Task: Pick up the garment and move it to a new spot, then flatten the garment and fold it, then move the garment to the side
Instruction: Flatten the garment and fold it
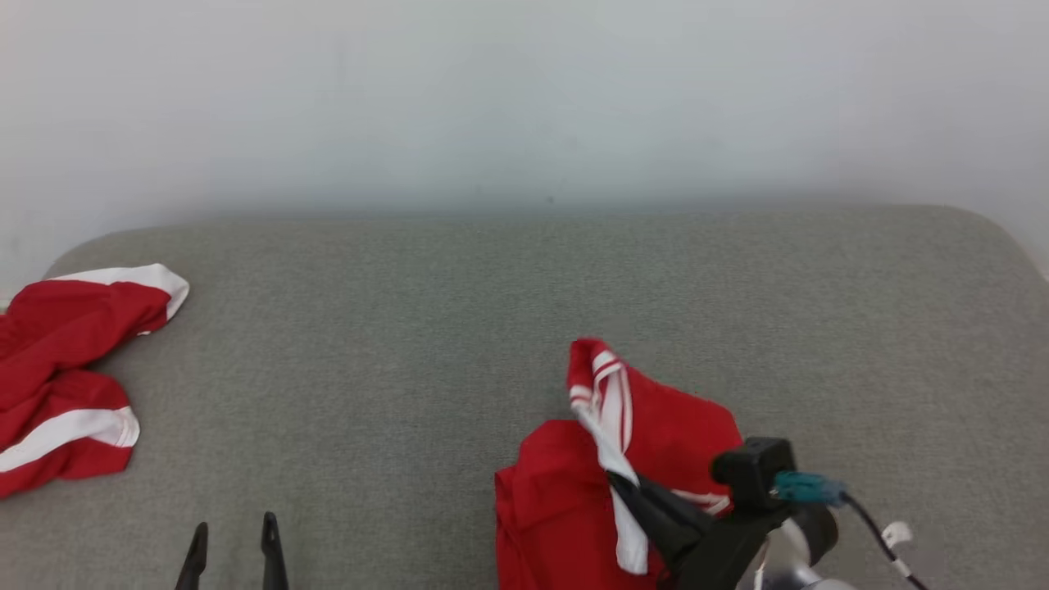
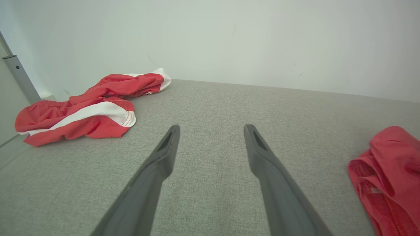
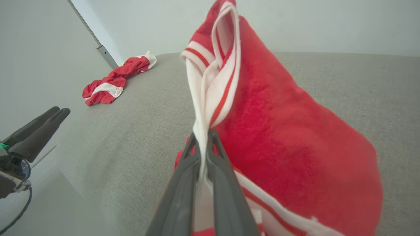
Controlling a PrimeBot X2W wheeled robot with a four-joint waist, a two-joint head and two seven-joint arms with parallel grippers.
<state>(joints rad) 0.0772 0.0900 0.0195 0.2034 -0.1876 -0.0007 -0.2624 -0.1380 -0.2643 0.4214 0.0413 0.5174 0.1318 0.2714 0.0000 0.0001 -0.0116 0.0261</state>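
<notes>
Garment (image 1: 680, 426), red, is clamped by its white trim between the closed fingers of the right gripper (image 3: 204, 134), likely for carrying; the left gripper (image 2: 211, 127) is spread open, empty, well aside.

Light: bright, even and diffuse, with no glare; source direction not clear. Shadows on the grey padded surface (image 1: 410, 328) are faint and soft-edged. Wall (image 1: 524, 98) pale, slight green cast.

Head view: soft overall; the surface's far edge smears into the wall.

Left wrist view: weave crisp; wide-angle stretch on the left tool (image 2: 211, 131) toward the bottom edge.

Right wrist view: red garment (image 3: 288, 131) near the lens, fuzzy; lower left corner hazy.
</notes>
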